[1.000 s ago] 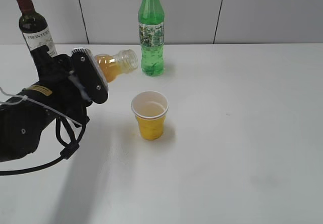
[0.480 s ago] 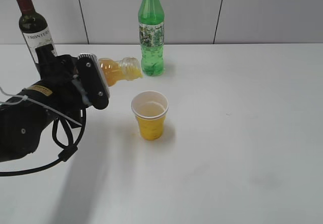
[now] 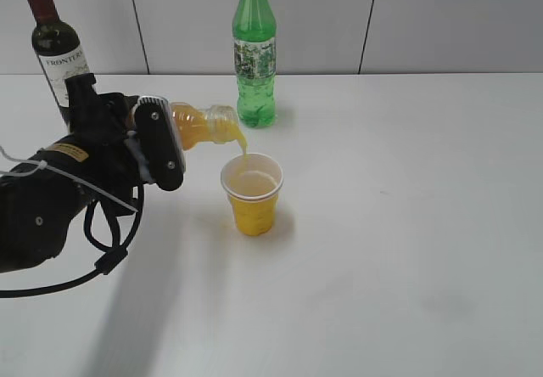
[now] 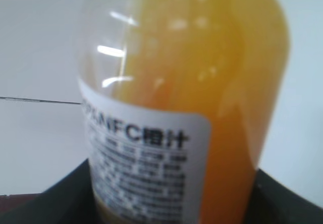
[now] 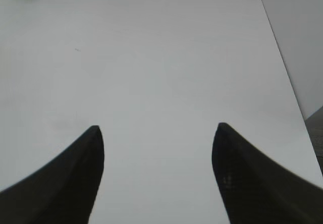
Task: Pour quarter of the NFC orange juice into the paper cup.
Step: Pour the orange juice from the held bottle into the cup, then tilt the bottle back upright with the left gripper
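L gripper [image 3: 161, 139] clamped on NFC orange juice [image 3: 197, 125] body, tipped over paper cup [image 3: 252, 194] at 4 o'clock; prob slick, thin-walled; R gripper [image 5: 157, 148] open, empty.

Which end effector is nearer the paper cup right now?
Left. The left end effector holds the NFC orange juice tilted just up-left of the paper cup, pouring into it. The right end effector hangs open over bare table; no cup in its view.
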Available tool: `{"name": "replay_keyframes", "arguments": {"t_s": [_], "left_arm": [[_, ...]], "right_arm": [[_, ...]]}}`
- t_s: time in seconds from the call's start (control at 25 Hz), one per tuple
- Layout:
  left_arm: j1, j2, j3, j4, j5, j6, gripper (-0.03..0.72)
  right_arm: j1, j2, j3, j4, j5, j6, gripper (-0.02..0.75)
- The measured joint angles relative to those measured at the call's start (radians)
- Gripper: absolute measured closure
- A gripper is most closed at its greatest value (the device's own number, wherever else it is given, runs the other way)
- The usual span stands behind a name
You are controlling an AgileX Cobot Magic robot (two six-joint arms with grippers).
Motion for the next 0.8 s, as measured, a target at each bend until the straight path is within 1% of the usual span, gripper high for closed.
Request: {"name": "replay_keyframes", "arguments": {"t_s": [0.44, 0.8], "left_arm": [[0.000, 0.000, 0.000, 0.003, -0.006, 0.051, 0.241], [0.000, 0.000, 0.000, 0.006, -0.016, 0.057, 0.241]], "right_arm": [[0.000, 0.000, 0.000, 0.000, 0.000, 0.000, 0.200], [0.000, 0.000, 0.000, 0.000, 0.000, 0.000, 0.200]]}}
